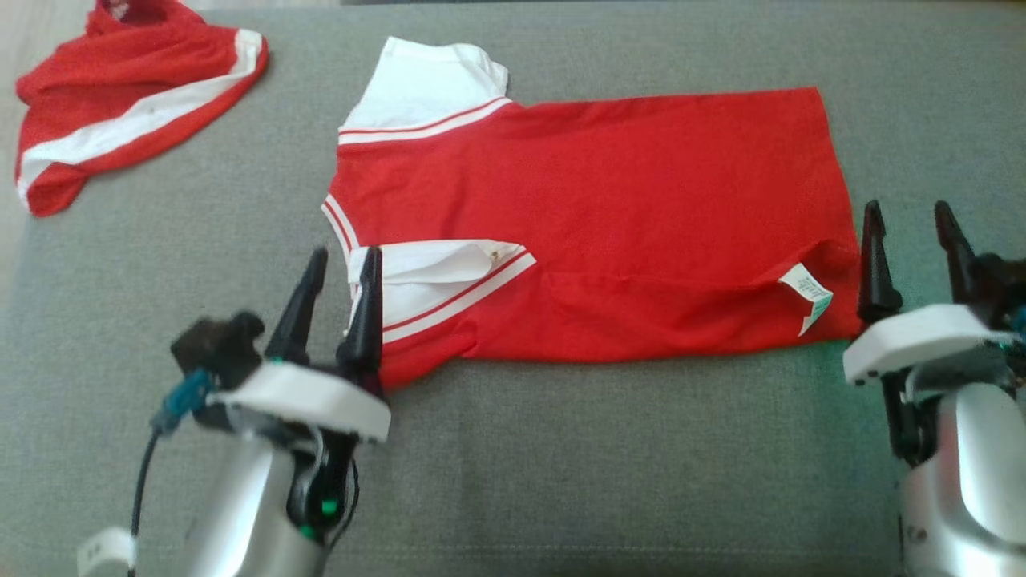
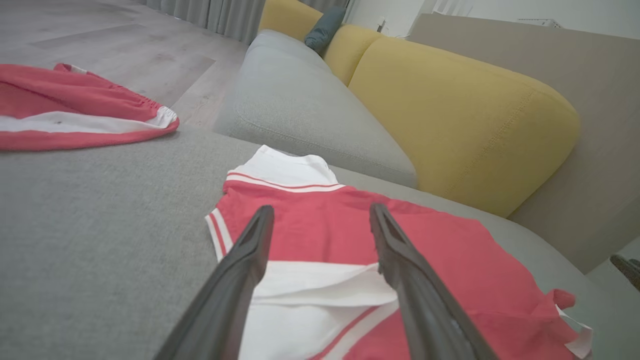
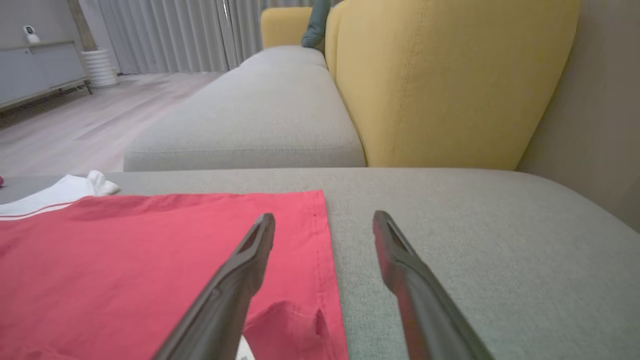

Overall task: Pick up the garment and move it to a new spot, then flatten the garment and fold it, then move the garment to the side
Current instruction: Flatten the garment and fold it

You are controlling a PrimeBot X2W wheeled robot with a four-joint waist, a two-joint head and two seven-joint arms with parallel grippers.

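The grey sofa seat (image 1: pixel 561 465) carries the work. The jersey (image 1: pixel 609 232) lies flat across its middle, neck end toward the robot's left and hem toward the right, with the near white sleeve (image 1: pixel 433 264) turned in over the red body. A 2nd red and white garment (image 1: pixel 128 96) sits crumpled at the far left corner, well apart. The left gripper (image 1: pixel 346 255) stands at the near sleeve corner, its 2 fingers parted and holding nothing; in its wrist view they straddle the white sleeve. The right gripper (image 1: pixel 908 208) is likewise spread and empty at the near hem corner, 1 finger over the red edge and 1 over bare seat. A small white label (image 1: pixel 808 296) sticks out just beside it. Assessment: the cloth looks thin, light and limp, so it should sag and crease if lifted by 1 point. Take hold at both near corners together, pinching every layer at the edge.
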